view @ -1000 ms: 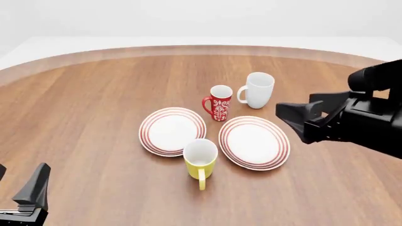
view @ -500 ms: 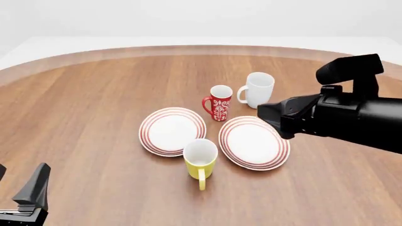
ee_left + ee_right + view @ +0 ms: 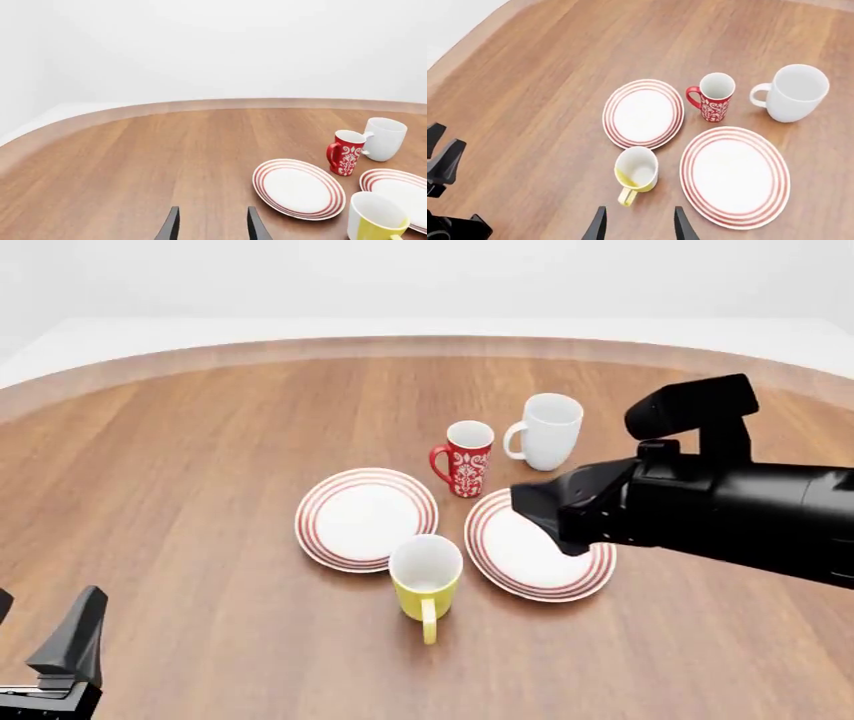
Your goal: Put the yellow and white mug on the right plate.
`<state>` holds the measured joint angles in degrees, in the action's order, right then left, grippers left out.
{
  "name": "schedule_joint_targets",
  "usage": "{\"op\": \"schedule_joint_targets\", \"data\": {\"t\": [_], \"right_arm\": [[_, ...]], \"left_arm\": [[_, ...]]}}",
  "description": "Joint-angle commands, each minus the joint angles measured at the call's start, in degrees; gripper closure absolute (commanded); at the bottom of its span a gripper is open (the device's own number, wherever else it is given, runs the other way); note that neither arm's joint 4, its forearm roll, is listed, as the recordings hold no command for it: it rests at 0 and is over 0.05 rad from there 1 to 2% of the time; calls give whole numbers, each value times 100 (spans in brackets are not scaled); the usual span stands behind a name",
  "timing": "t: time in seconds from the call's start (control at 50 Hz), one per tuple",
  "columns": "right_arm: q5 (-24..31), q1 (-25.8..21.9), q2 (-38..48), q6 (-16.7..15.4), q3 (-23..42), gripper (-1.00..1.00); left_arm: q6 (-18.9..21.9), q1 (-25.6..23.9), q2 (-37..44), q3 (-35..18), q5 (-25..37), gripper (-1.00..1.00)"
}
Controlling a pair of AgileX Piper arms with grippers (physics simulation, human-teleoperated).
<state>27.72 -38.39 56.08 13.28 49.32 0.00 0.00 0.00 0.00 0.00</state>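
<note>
We found the yellow and white mug point(image 3: 426, 583) standing upright on the desk point(image 3: 200, 490), just in front of the gap between the two plates, with its handle turned toward the arms' side. It touched nothing that we could be sure of, although its rim seemed to overlap the near edge of the left plate point(image 3: 366, 518) in the front view. The right plate point(image 3: 539, 542) lay just beside it, bare, so the way to the goal looked short.

The right tool point(image 3: 635, 225) hung above the desk with its two fingers apart and nothing between them. In the right wrist view the mug sat nearly in line with these fingers. We judged that the arm was placed this way to come down on the mug from above, and that the gap was kept wide so that it could pass around the mug's wall or rim. In the front view the right arm covered part of the right plate.

The left tool point(image 3: 210, 227) waited low at the near left of the desk, fingers also apart and empty, well apart from the crockery. We supposed it was parked there to leave room.

The red patterned mug point(image 3: 466, 458) and the white mug point(image 3: 549, 430) stood behind the plates, out of the path.
</note>
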Motion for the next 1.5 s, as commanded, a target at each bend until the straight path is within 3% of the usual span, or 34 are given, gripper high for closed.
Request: {"op": "schedule_joint_targets", "data": {"t": [0.02,0.64,1.0,1.02,1.5], "right_arm": [[-151,-185,50,89,-65,-100],[-369,-202,0,81,-148,-100],[-233,-320,210,594,-76,-100],[-229,-386,296,725,-99,-100],[390,-568,663,1062,298,-100]], "left_arm": [[0,0,0,0,0,-100],[0,0,0,0,0,-100],[0,0,0,0,0,-100],[0,0,0,0,0,-100],[0,0,0,0,0,-100]]}}
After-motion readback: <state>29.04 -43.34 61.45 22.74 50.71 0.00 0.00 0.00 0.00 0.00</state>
